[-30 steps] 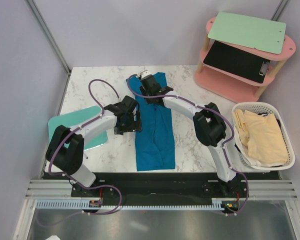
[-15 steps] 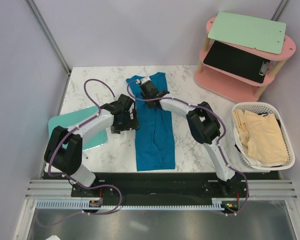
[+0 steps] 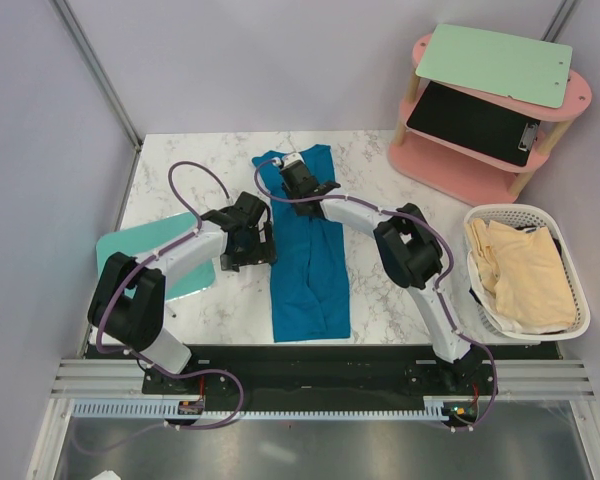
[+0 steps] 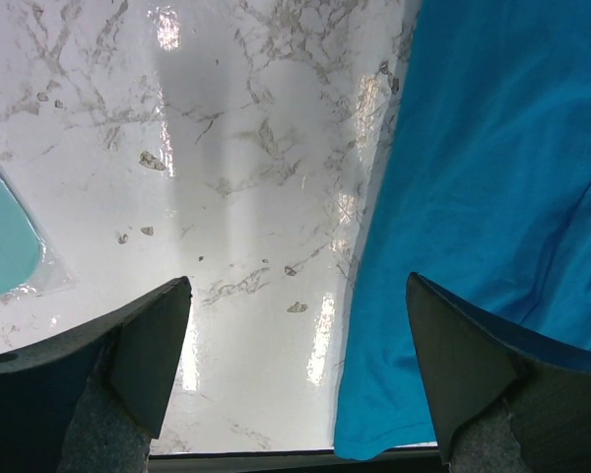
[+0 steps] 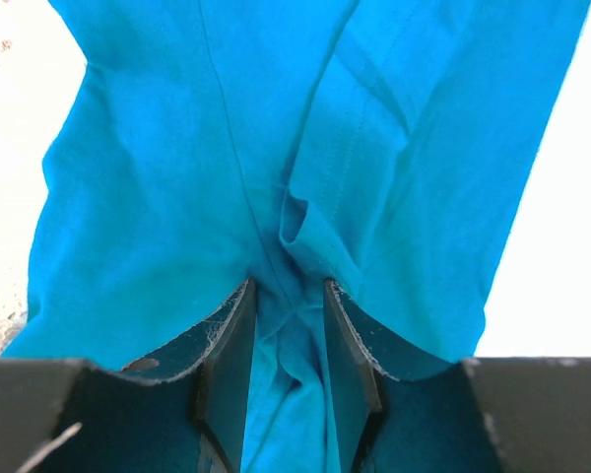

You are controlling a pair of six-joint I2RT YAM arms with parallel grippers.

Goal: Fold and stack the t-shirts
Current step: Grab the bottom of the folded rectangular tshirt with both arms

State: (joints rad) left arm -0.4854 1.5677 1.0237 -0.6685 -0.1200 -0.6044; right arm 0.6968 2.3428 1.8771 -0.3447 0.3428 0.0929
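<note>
A teal-blue t-shirt (image 3: 310,262) lies lengthwise on the marble table, folded into a long strip. My right gripper (image 3: 302,178) is at its far end, part open over the blue cloth (image 5: 291,325). My left gripper (image 3: 252,246) hovers open at the shirt's left edge. In the left wrist view its fingers (image 4: 148,340) straddle bare marble and the blue shirt's edge (image 4: 453,246), holding nothing. Pale cream-yellow t-shirts (image 3: 520,272) lie crumpled in the white mesh basket (image 3: 572,300) at the right.
A mint-green board (image 3: 128,255) lies on the table's left side under the left arm. A pink three-tier shelf (image 3: 450,165) at the back right holds a green clipboard (image 3: 495,62) on top and a black one below. Grey walls bound the table.
My left gripper has drifted slightly left, still at the shirt's edge. My right gripper came down toward the cloth and stays part open.
</note>
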